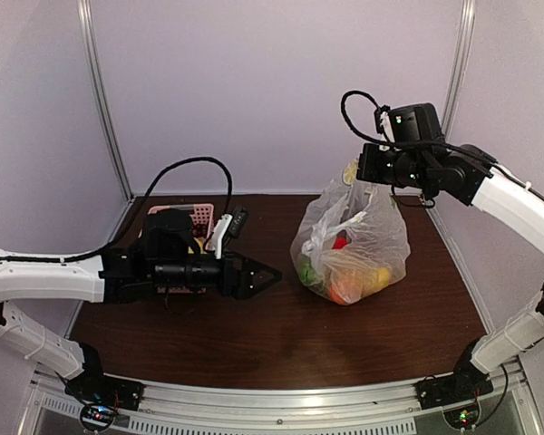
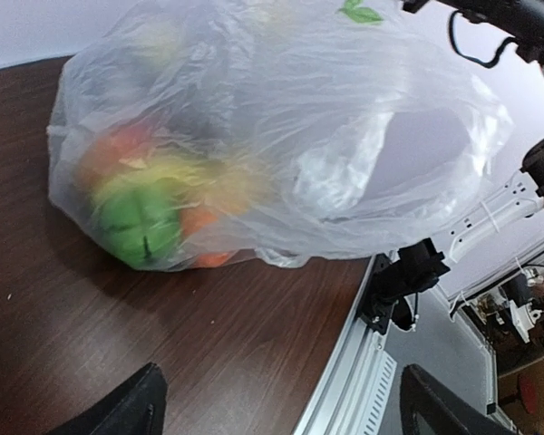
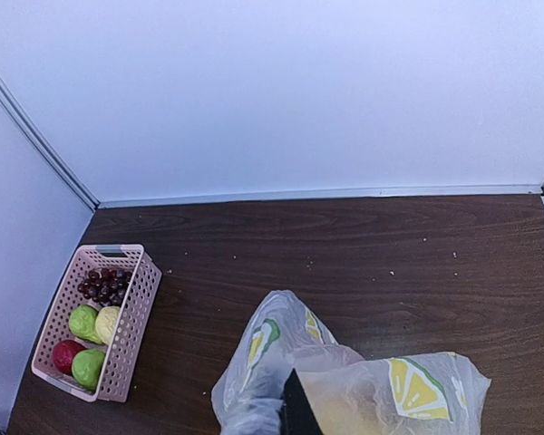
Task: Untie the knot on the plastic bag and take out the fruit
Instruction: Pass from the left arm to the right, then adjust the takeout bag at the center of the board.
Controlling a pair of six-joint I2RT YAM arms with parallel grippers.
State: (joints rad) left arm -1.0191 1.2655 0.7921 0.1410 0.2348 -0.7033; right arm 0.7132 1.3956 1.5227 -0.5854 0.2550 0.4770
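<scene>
The clear plastic bag (image 1: 355, 237) stands right of the table's middle, its top pulled up. Inside show an orange (image 1: 344, 288), a yellow fruit (image 1: 378, 276), a red one (image 1: 340, 243) and a green ball (image 1: 306, 270). My right gripper (image 1: 361, 172) is shut on the bag's top film. In the right wrist view one dark finger (image 3: 296, 410) is wrapped in printed film (image 3: 381, 399). I cannot make out the knot. My left gripper (image 1: 265, 276) is open and empty, well above the table, left of the bag. In the left wrist view (image 2: 283, 385) the bag (image 2: 326, 136) and green ball (image 2: 140, 222) lie ahead.
A pink slotted basket (image 1: 202, 214) stands at the back left behind the left arm. In the right wrist view the basket (image 3: 131, 340) holds grapes, light green fruits and a red one. The table's metal front rail (image 2: 354, 381) runs near the left gripper.
</scene>
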